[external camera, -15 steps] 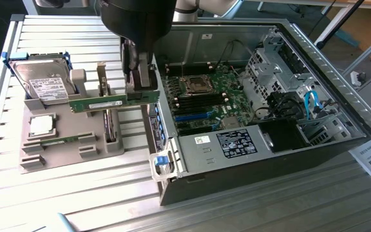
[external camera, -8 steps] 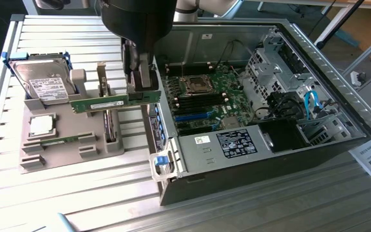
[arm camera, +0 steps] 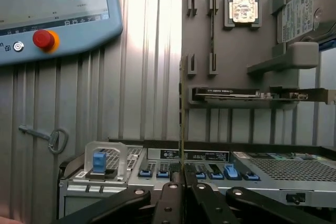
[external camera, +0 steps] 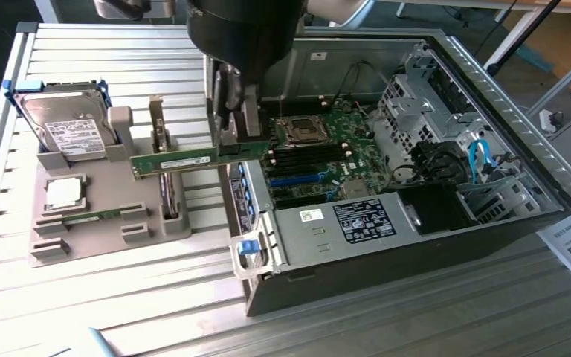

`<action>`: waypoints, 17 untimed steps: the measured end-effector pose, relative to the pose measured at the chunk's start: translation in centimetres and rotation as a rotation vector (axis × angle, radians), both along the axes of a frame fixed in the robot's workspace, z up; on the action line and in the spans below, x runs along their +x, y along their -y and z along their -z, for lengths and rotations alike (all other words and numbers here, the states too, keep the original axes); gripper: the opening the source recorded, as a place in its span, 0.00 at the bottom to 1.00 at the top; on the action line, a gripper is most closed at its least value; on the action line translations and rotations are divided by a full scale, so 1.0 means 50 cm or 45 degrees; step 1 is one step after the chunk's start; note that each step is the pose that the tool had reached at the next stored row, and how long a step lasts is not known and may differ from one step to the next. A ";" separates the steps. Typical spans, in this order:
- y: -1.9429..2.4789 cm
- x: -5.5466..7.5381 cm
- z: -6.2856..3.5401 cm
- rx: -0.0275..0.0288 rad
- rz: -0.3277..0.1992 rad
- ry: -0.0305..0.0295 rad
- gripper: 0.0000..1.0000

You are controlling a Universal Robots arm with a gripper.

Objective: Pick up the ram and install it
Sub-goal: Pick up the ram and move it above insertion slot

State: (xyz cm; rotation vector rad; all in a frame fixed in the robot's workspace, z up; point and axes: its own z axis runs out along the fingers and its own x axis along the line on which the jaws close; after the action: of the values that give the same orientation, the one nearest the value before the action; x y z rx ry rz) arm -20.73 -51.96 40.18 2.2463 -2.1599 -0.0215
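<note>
Closed tight on the ram (external camera: 181,161): gripper (external camera: 236,141), pinching the green stick near one end, board face upright, long edge level. Seen edge-on in the wrist view as a thin line running straight out from between the fingertips (arm camera: 170,205). Most of the stick's length reaching out from the fingers over the grey fixture tray (external camera: 87,238), lifted clear of it. On that tray, well away from the fingers: hard drive (external camera: 68,126) and square processor chip (external camera: 65,193). Just below the fingers: near wall of the open computer case (external camera: 415,223), with its row of blue tabs (arm camera: 229,170). Beyond the fingers, inside the case: motherboard (external camera: 350,160), with the memory slots (external camera: 311,155) close by and lower than the held stick. Ram not seated in any slot.
</note>
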 end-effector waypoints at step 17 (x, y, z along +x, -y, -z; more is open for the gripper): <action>0.0171 0.178 0.000 0.0000 0.000 -0.0026 0.12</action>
State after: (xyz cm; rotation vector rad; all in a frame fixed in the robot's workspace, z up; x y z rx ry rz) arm -11.84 -52.81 40.18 2.2453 -2.1588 -0.0237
